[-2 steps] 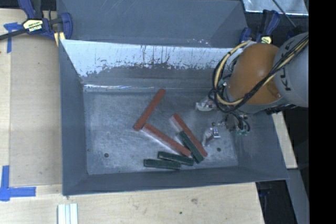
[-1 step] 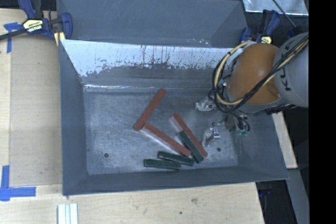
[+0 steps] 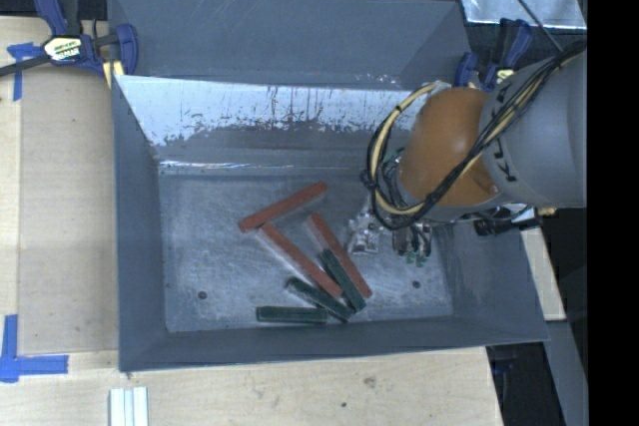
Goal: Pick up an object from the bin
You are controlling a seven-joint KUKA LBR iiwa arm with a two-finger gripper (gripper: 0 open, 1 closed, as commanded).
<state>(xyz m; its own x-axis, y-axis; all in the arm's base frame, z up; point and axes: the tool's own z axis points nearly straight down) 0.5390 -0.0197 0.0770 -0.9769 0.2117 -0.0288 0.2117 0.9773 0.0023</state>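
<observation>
My gripper (image 3: 366,237) hangs low over the right part of the bin floor, below the orange cover. Its metal tips sit just right of a reddish-brown stick (image 3: 337,256) that runs diagonally down to the right. Nothing shows between the fingers. A second reddish-brown stick (image 3: 284,208) lies tilted up to the right, further left. A third one (image 3: 292,254) runs from its lower end down toward the gripper side. Dark green sticks (image 3: 342,280) lie crossed over the lower ends of the brown ones.
Another dark green stick (image 3: 291,314) lies flat near the bin's front wall, with one more (image 3: 318,296) angled above it. The left quarter of the floor is bare metal. The arm and its cables crowd the right wall.
</observation>
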